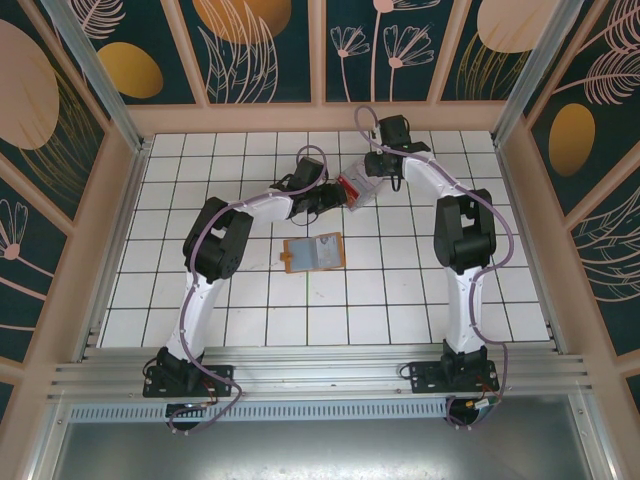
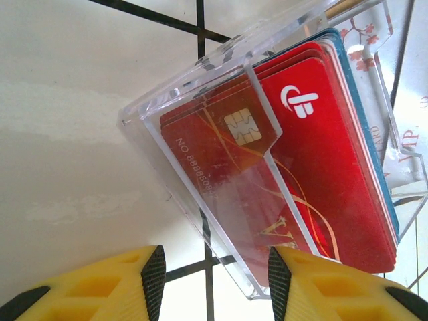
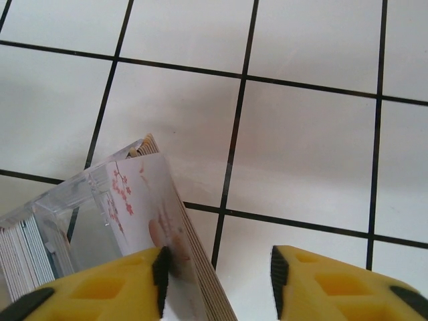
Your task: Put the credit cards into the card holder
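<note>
The credit cards (image 2: 314, 167), red in front, stand stacked in a tilted clear plastic box (image 2: 200, 80) on the tiles. My left gripper (image 2: 215, 257) is open around the box's lower corner, its right pad (image 2: 277, 277) close to the box and its left pad clear of it. My right gripper (image 3: 219, 257) is open at the other end of the stack. Its left pad (image 3: 161, 274) rests on a whitish blossom-printed card (image 3: 144, 200), and the right finger stands apart. The orange card holder (image 1: 314, 252) lies open and flat in front of both grippers.
White tiled floor (image 1: 400, 300) with black grout lines, enclosed by raised peach walls (image 1: 520, 190). Both arms meet over the clear box (image 1: 357, 190) at the back middle; left gripper (image 1: 332, 198) and right gripper (image 1: 372, 175) sit close together.
</note>
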